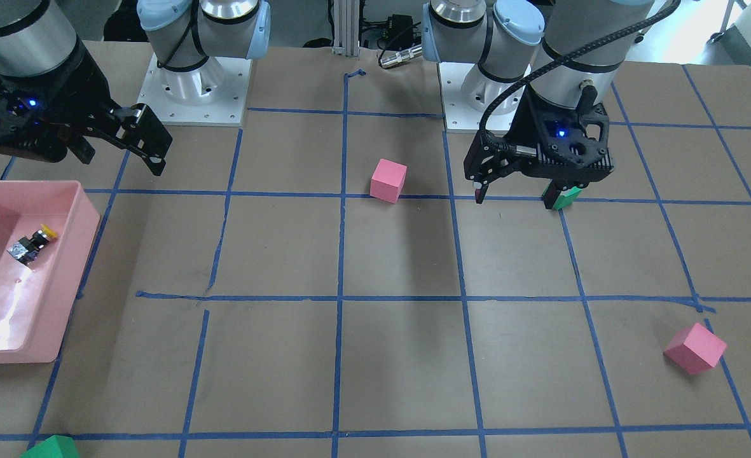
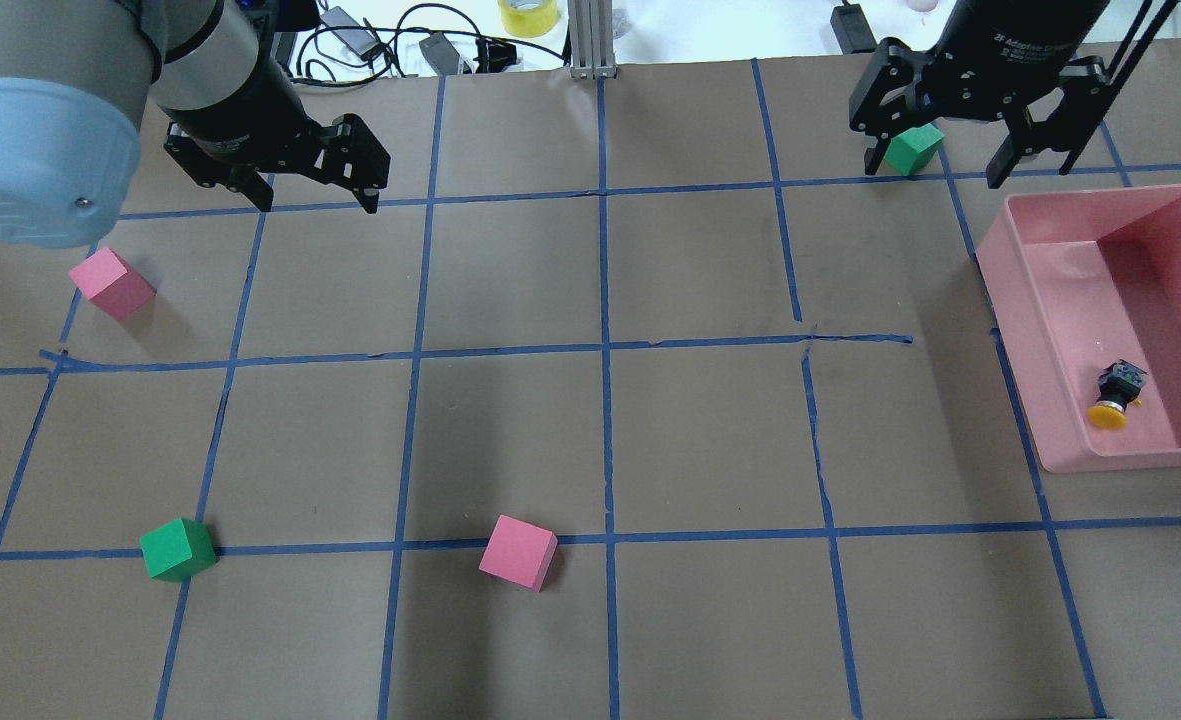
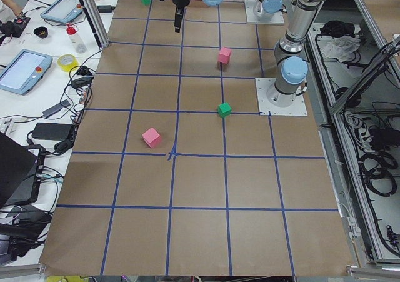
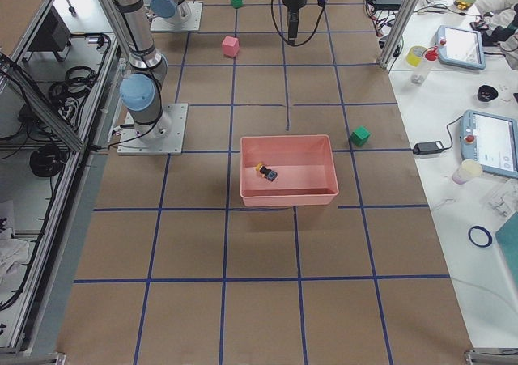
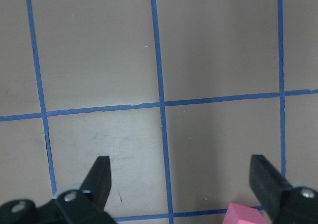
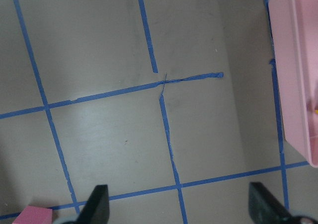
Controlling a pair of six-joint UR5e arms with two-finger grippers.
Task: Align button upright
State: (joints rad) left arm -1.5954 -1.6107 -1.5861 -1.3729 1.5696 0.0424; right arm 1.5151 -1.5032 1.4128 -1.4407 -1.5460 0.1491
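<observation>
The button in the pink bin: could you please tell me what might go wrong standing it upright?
The button lies on its side near a wall of the bin, so the open right end effector may strike that wall. Its round cap may let it roll or slip when pinched.

My taped table (image 2: 710, 440) bore a bin (image 2: 1130, 458) at my right, a near pink cube (image 2: 518, 552), a left pink cube (image 2: 111, 283), a near green cube (image 2: 178, 549), a far green cube (image 2: 913, 148).
</observation>
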